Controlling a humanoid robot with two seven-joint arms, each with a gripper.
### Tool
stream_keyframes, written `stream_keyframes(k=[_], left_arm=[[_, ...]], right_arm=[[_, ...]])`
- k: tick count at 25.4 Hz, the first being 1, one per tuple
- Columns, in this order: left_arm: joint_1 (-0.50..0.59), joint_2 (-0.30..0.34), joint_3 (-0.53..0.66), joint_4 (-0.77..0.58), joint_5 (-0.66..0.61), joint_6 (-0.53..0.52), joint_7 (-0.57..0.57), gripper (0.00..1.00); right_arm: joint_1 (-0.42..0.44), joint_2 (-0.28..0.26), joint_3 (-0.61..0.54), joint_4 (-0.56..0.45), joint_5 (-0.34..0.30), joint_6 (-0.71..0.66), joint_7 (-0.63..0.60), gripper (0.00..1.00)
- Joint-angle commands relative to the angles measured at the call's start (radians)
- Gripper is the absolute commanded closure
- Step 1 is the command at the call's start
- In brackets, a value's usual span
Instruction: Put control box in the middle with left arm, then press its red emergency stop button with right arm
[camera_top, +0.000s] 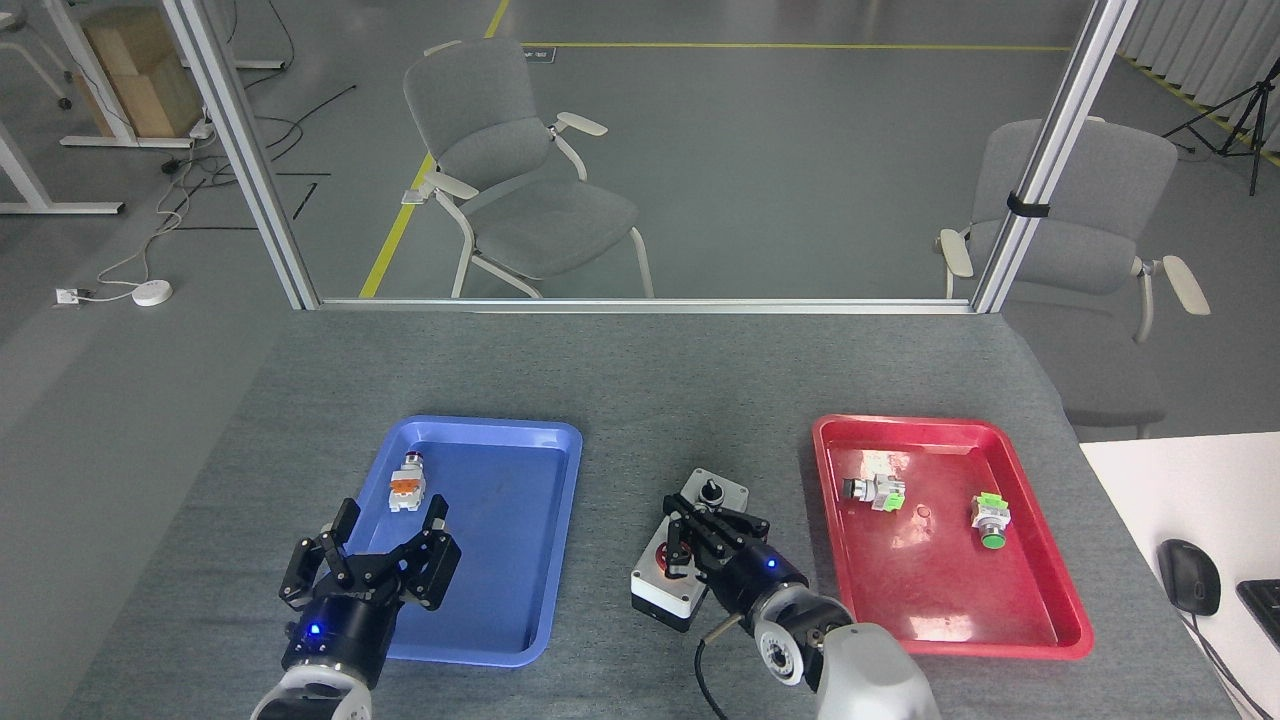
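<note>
Control box (668, 590) on the middle (640, 400), right arm (712, 540) over it.

Bare desk (640, 380) lies open beyond the control box (690, 540); blue tray (540, 440) and red tray (830, 440) hem it in sideways.

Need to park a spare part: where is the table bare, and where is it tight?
Bare felt spans the table beyond the blue tray and red tray. The strip between trays is crowded: control box under the right tool. Left tool overhangs the blue tray's near corner.
</note>
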Motion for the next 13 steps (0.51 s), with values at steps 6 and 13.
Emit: stream_keyframes(k=[6,13], left_arm=[[0.040,-0.001,-0.052,0.031,-0.002,0.001,0.012,0.01],[0.038,-0.033,-0.047,0.034,0.006,0.004,0.013,0.01]], right_arm=[[-0.033,-0.043,-0.309,-0.155,-0.062,0.010,-0.029,0.00],[0.106,-0.094,-0.470,-0.193,0.039,0.024,-0.032,0.01]])
